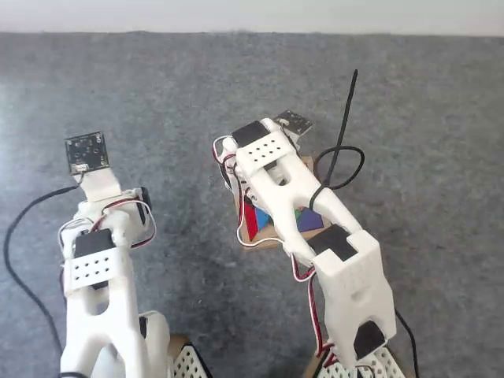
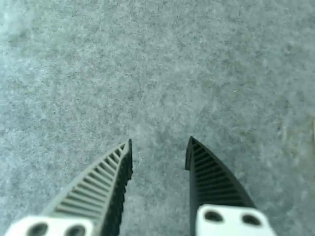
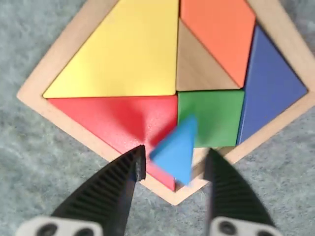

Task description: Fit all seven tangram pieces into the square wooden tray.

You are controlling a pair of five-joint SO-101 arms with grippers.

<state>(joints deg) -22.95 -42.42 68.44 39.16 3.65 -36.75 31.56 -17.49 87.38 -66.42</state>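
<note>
Tray [image 3: 34, 93] of pale wood, square, flat on grey mat [image 3: 29, 162], under right arm [image 1: 315, 213]. Inside, lying flush: yellow triangle [image 3: 123, 54], large; red triangle [image 3: 113, 118], large, edge to edge with it; orange slanted piece [image 3: 216, 34]; green square [image 3: 211, 115]; dark blue triangle [image 3: 270, 88] against the rim. Between yellow, orange and green, triangular piece [image 3: 197, 69] of plain wood. Small light blue triangle [image 3: 174, 152], blurred, tilted over the red-green seam near the tray's corner, between the parted fingers of right gripper [image 3: 174, 153]; touching either finger or not, impossible to tell. From high up, right arm and black cable [image 1: 342, 118] covering most of tray. Left gripper [image 2: 158, 145] released, fingers apart over mat, well apart from tray.
</note>
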